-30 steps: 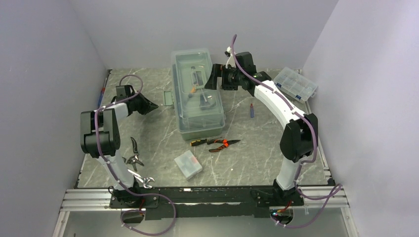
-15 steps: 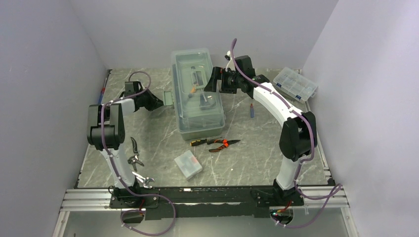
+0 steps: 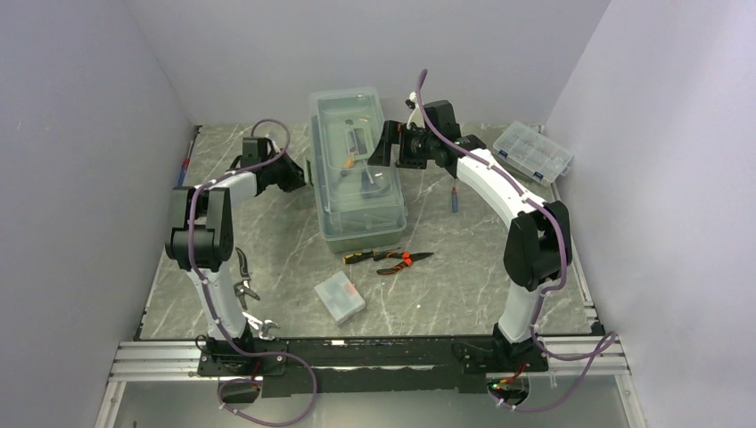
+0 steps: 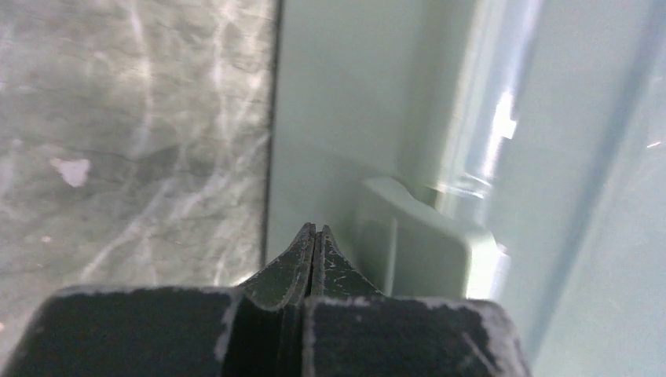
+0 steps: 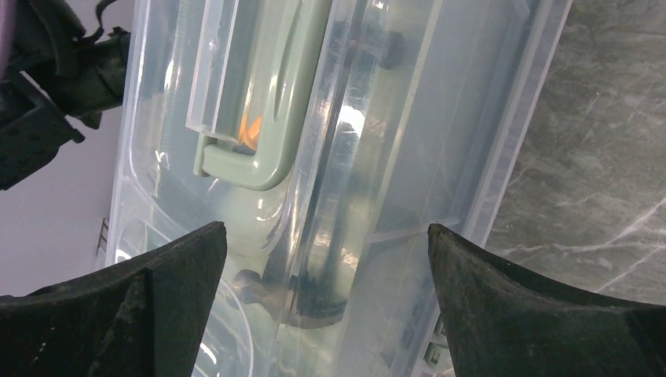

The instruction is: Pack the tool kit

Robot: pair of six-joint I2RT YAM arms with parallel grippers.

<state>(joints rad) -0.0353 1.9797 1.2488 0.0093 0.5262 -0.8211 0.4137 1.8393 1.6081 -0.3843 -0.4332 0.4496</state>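
Looking at this one, I'd say it's at the "get the box shut" stage, not the loading stage. The tool kit [image 3: 357, 209] sits between the two hands with its clear lid [image 5: 393, 157] down, as far as I can tell. A few bits are already visible through the plastic.

The left hand [image 4: 314, 232] is pinched fully shut with nothing in it. Its tips are right up against the kit's green side wall. Just to the right of those tips there's a raised tab [image 4: 424, 251] on the wall, the side latch, not yet shut. Whether the tips actually touch the wall is hard to call.

The right hand [image 3: 383, 143] is spread as wide as it goes, holding nothing. It hangs at the kit's opposite side, with the lid between its fingers and the green handle [image 5: 259, 118] ahead and to its left.

Plenty is lying loose on the bench [image 3: 464, 285]. There are pliers [image 3: 398, 260] and a small clear case [image 3: 340, 298] well behind both hands, toward the arm bases. A screwdriver [image 3: 454, 198] lies under the right forearm.

My guess at the next move: the left tips push that tab shut against the box while the right hand stays still and the lid stays down. That needs the box not to slide, so one side has to brace it.
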